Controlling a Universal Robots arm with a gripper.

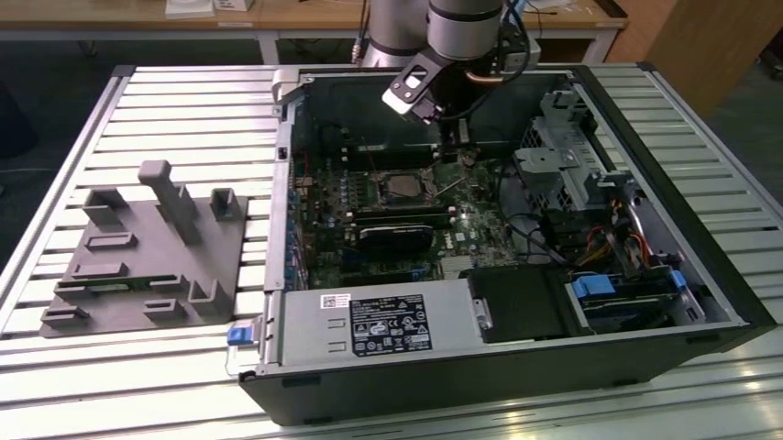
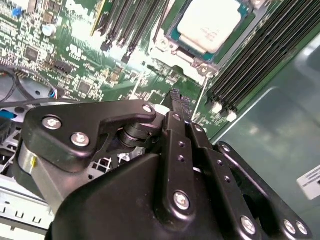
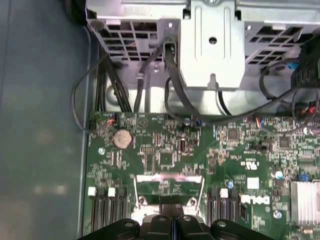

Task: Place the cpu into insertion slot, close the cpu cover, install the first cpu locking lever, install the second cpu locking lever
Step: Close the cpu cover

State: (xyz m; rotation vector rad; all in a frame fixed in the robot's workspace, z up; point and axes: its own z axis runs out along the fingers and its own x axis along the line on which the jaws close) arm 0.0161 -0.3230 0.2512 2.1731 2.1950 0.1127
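The cpu (image 2: 209,25), a small square with a dull silver top, lies flat in the motherboard socket (image 1: 398,186). A thin silver frame, the cpu cover (image 2: 197,60), lies around its edge. Whether the locking levers are latched cannot be made out. My gripper (image 1: 456,145) hangs inside the case above the board, a little behind the socket and toward the exterior view's right. In both wrist views its black fingers (image 2: 176,107) press together, with nothing visible between them. In the first wrist view the gripper (image 3: 172,212) covers part of a silver bracket (image 3: 167,178).
The open computer case (image 1: 514,376) lies on a slatted metal table (image 1: 183,110). A metal drive cage (image 3: 212,45) and black cables (image 3: 175,95) stand close by the gripper. RAM slots (image 2: 260,55) flank the socket. A grey fixture block (image 1: 147,247) sits at the exterior view's left.
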